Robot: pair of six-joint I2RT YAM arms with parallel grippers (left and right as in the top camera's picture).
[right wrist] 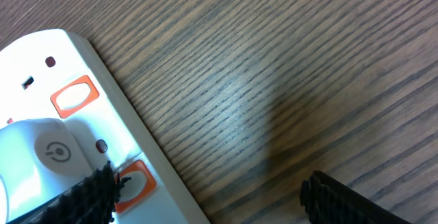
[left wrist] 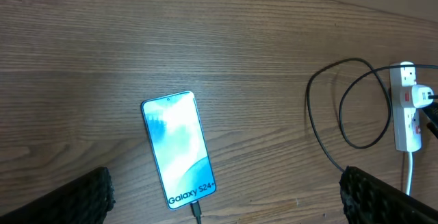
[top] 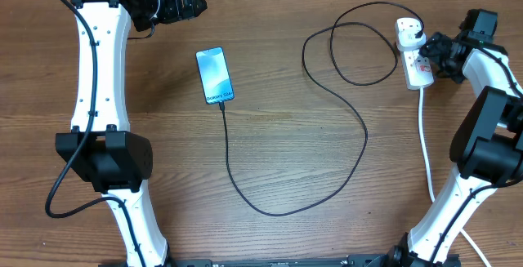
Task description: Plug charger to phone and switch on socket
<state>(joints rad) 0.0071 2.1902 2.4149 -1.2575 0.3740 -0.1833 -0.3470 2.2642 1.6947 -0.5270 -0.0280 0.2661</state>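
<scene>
- The phone (top: pixel 215 75) is laid flat on the wooden worktop (top: pixel 310 242), screen up. The screen is light blue-white and black-edged, with "Galaxy S24+" printed near its lower end.
- The charger (top: pixel 224 136), a thin black cable, is joined to the phone's lower edge and looped widely across to the socket (top: pixel 417 71).
- The socket, a white strip with an orange-framed switch (right wrist: pixel 74 95), is set at the right, well apart from the phone.
- The left fingers (left wrist: pixel 75 200) are spread wide above the phone, with nothing held.
- The right fingers (right wrist: pixel 82 196) are also spread wide, with one placed over the socket.

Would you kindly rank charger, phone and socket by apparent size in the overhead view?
1. charger, by far the longest.
2. phone and socket: too alike to rank; right gripper partly covers socket.
</scene>
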